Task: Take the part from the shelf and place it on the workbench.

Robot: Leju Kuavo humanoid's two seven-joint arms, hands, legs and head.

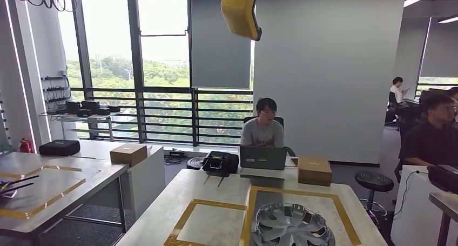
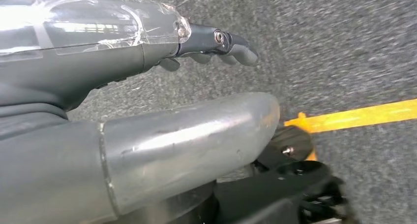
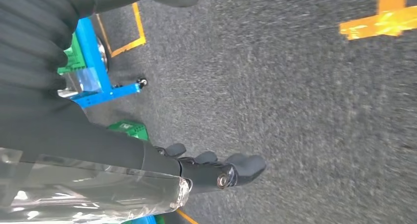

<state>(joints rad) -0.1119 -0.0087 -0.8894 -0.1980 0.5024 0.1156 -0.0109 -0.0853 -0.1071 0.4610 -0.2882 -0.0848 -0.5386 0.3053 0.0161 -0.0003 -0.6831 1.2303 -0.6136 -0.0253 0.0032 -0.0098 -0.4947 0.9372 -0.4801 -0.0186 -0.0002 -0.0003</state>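
Observation:
A silver wheel cover (image 1: 292,225) lies flat on the white workbench (image 1: 178,200) in front of me, inside a square marked with yellow tape. My left hand (image 2: 216,42) hangs over grey carpet with its fingers loosely extended and nothing in them. Over the same carpet hangs my right hand (image 3: 216,170), fingers apart and holding nothing. Behind the right hand stands a blue-framed rack (image 3: 96,61) with green parts on it.
A laptop (image 1: 263,157), a black case (image 1: 220,163) and a cardboard box (image 1: 314,171) sit at the workbench's far end, where a person (image 1: 263,128) is seated. Another table (image 1: 48,186) stands at left. A stool (image 1: 374,181) and another person (image 1: 435,131) are at right. A yellow object (image 1: 240,11) hangs overhead.

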